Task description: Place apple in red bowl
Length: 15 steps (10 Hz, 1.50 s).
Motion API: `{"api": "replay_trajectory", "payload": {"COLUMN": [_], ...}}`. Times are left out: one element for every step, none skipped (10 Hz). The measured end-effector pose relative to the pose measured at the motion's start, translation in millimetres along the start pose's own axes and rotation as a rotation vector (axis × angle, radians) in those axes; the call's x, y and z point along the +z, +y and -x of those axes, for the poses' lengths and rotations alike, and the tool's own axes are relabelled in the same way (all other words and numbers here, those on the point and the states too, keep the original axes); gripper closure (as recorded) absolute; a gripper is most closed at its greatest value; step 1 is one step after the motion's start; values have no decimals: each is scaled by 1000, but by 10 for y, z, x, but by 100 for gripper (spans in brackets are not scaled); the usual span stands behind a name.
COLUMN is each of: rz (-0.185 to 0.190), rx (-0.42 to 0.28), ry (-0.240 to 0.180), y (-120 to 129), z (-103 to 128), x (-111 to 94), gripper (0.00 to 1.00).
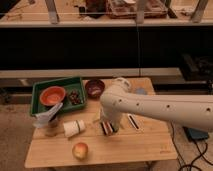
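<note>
The apple (pixel 80 150), yellow with a red-orange blush, lies on the wooden table (pixel 130 147) near its front left edge. The red bowl (pixel 52 95) sits inside a green tray (pixel 57 82) at the back left. My gripper (pixel 107 128) hangs from the white arm (pixel 150 105) and is low over the middle of the table. It is to the right of the apple and a little behind it, not touching it. The apple is far from the bowl.
A dark maroon bowl (pixel 94 88) stands right of the tray. A white cup (pixel 73 128) lies on its side, with a crumpled white thing (pixel 47 118) beside it. A dark-and-white packet (pixel 133 121) lies right of the gripper. Dark shelving rises behind the table.
</note>
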Motion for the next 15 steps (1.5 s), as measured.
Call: {"api": "replay_trajectory", "payload": {"rz": [-28, -42, -49, -47, -40, -31, -22, -14, -8, 6, 18, 28, 35, 41, 40], "rx": [-35, -64, -102, -141, -173, -205, -234, -262, -276, -282, -279, -269, -259, -250, -250], "ry": [-17, -28, -39, -54, -73, -99, -130, -158, -177, -200, -211, -220, -228, -236, -242], "y": [-63, -160, -311, -557, -776, -957, -1095, -1185, -1241, -1259, -1226, -1154, -1054, -937, -917], "z": [78, 163, 279, 428, 547, 654, 750, 830, 879, 920, 936, 945, 951, 964, 991], "x": [-40, -64, -76, -74, -35, 32, 131, 248, 328, 392, 416, 427, 436, 453, 491], "gripper": [20, 20, 20, 20, 20, 20, 20, 20, 20, 20, 20, 20, 20, 20, 20]}}
